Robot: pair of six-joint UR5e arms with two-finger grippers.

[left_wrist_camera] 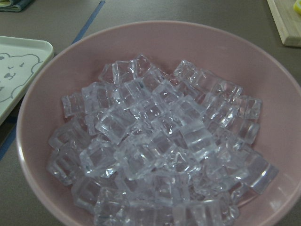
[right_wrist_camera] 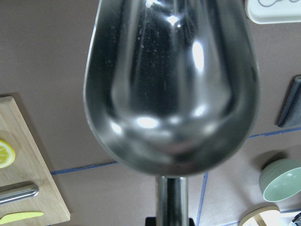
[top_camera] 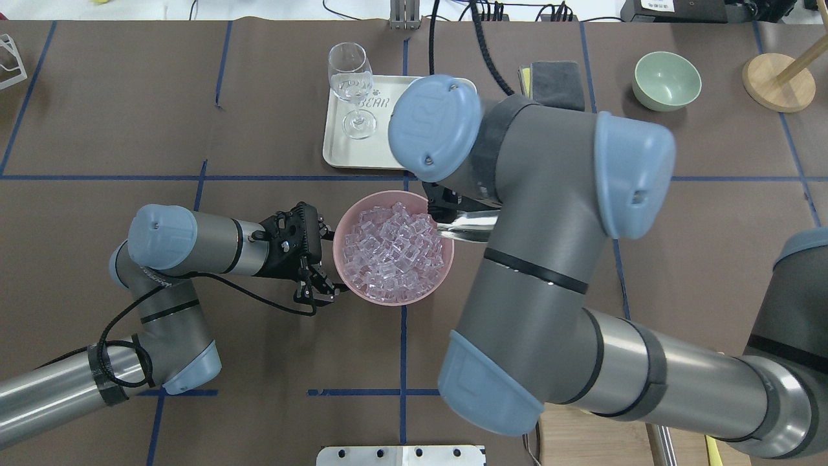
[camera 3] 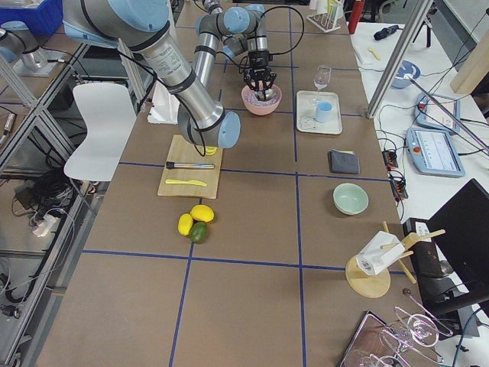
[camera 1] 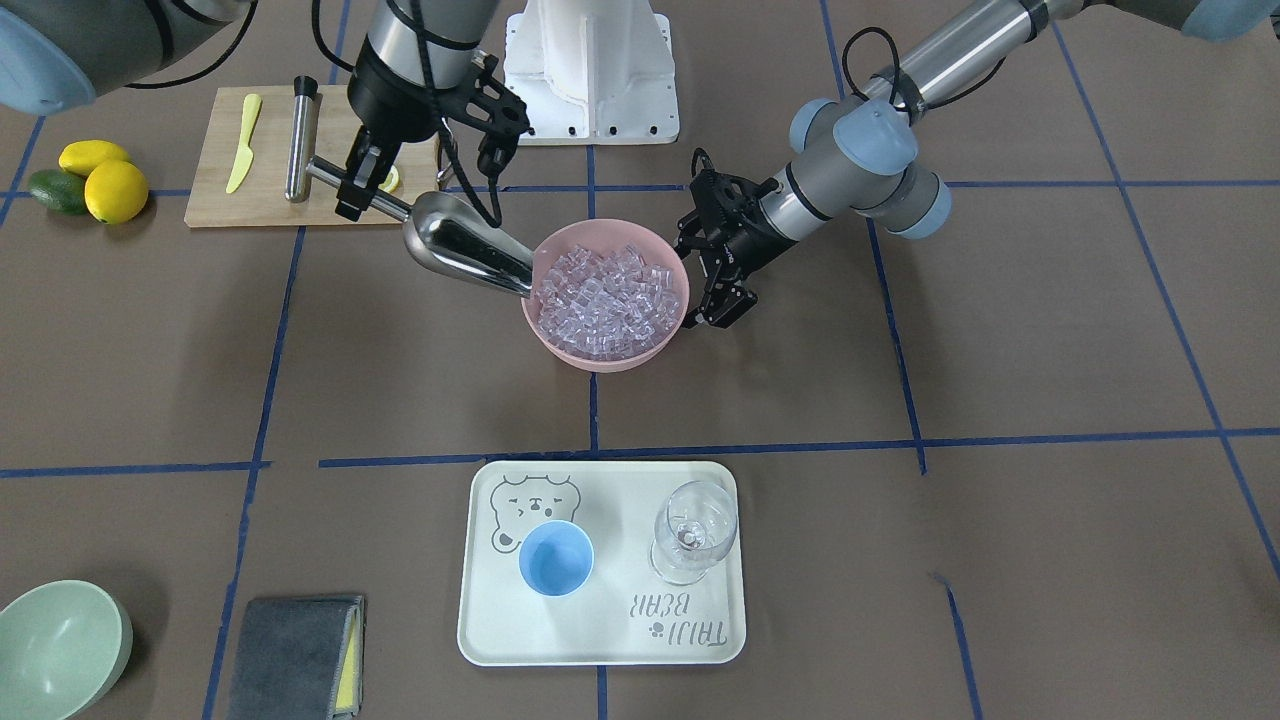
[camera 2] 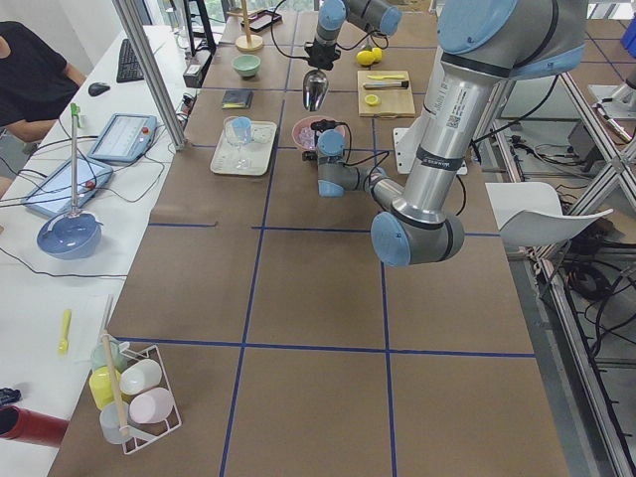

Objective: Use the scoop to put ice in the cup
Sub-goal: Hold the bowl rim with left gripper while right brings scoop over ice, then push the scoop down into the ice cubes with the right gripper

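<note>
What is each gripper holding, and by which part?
Right gripper: the scoop, by its handle. Left gripper: beside the bowl rim; it is open and holds nothing.

The brown table (camera 1: 1050, 330), gridded with blue tape, carries a pink bowl (camera 1: 600, 362) at its middle. A pale tray (camera 1: 610, 640) lies farther from the robot. A wooden board (camera 1: 225, 205) sits beside the robot's white base (camera 1: 590, 90). Near the board are lemons (camera 1: 115, 190) touching an avocado (camera 1: 55, 190). Near the tray are a green bowl (camera 1: 60, 650) and a grey cloth (camera 1: 290, 655).
</note>
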